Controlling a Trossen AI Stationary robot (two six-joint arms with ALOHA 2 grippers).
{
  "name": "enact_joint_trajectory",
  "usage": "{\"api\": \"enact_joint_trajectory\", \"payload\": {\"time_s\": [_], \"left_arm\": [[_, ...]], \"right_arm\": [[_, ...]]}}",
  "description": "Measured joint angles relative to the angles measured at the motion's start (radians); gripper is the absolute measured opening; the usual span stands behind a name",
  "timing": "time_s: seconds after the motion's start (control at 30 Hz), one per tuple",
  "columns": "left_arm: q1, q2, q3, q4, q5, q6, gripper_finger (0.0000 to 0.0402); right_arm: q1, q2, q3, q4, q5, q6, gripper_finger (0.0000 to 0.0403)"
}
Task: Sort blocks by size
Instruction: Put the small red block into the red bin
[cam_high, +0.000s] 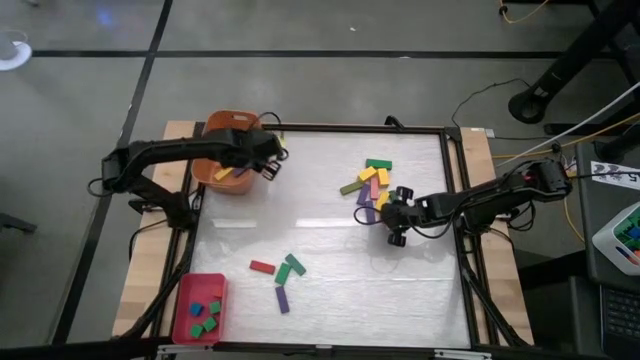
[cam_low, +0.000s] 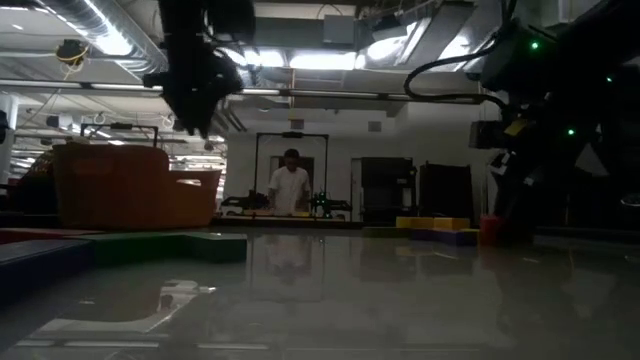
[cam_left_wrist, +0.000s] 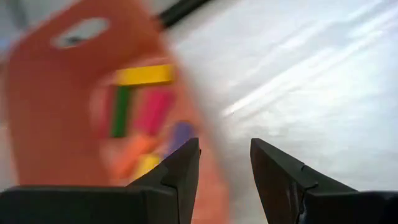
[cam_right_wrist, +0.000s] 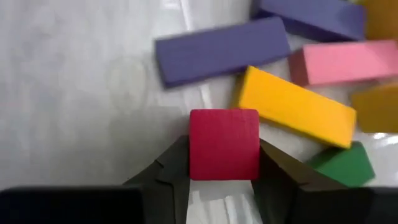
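Red cube (cam_right_wrist: 224, 144) clamped between the right gripper (cam_right_wrist: 224, 163) fingers beside the block pile (cam_high: 371, 183) | step: picking a short piece | next: carry to red tray (cam_high: 184, 296) | left gripper (cam_left_wrist: 225, 163) empty, jaws apart, above orange tub (cam_high: 222, 123)

Both arms are dark, near-black and jointed, the left arm (cam_high: 165, 155) and the right arm (cam_high: 490, 193) alike in build. Each ends in two wedge-shaped black fingers (cam_left_wrist: 180, 171) with flat inner faces and angular, stepped outer edges. Small green lights (cam_low: 533, 45) glow on the dark housing in the low view.
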Motion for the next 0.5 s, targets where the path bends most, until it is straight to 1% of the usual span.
{"api": "enact_joint_trajectory", "payload": {"time_s": [0.1,0.23,0.37,0.5], "left_arm": [[-0.070,0.000,0.000,0.120,0.091,-0.020,0.0131],[-0.167,0.002,0.000,0.340,0.188,-0.060,0.0131],[-0.255,0.014,0.000,0.559,0.207,-0.089,0.0131],[-0.318,0.033,0.000,0.719,0.208,-0.108,0.0131]], "right_arm": [[0.001,-0.005,0.027,0.002,-0.018,-0.030,0.0142],[0.001,-0.005,0.067,0.026,-0.018,-0.107,0.0147],[0.001,-0.005,0.077,0.189,-0.003,-0.240,0.0133],[0.001,-0.005,0.077,0.394,-0.002,-0.384,0.0138]]}}
